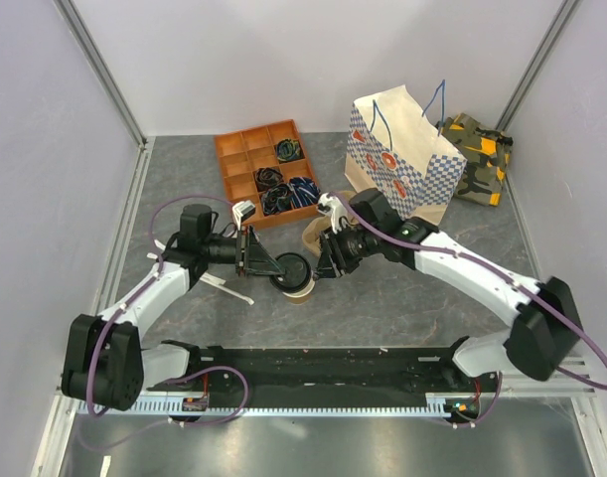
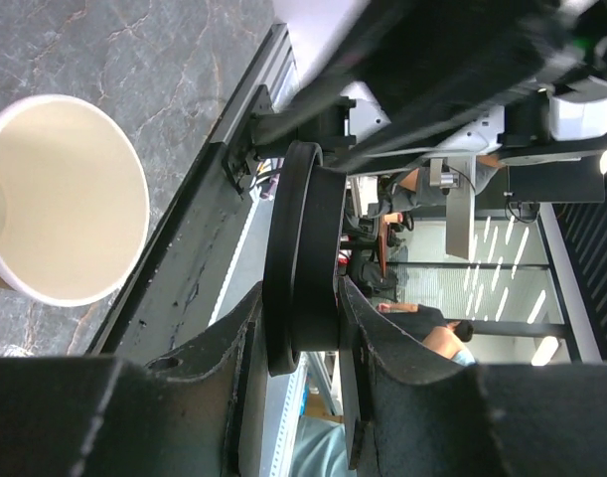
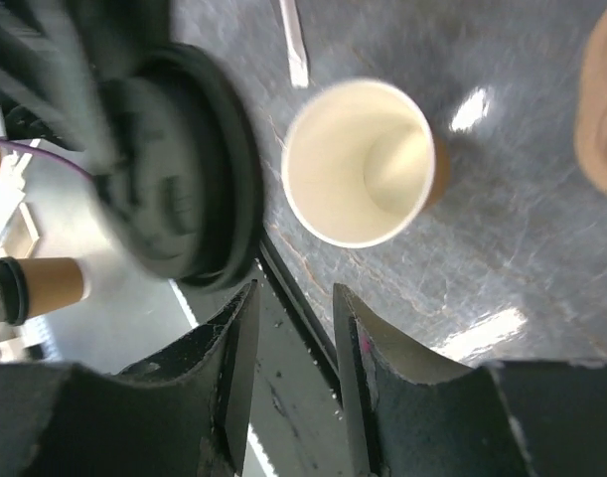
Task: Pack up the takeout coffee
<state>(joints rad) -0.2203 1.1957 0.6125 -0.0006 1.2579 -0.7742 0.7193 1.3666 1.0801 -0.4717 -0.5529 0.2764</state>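
Capping step: cup [image 3: 361,164] uncapped
The left hand [image 2: 301,318] pinched the black lid [image 2: 303,229] on edge; the right hand [image 3: 293,308], half-narrowed, held nothing. Next, the right hand would likely take the lid from the left.

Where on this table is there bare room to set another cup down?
Bare grey table lies between the open cup and the black rail, and left of the orange tray. Crowded: around that cup, and by the paper bag.
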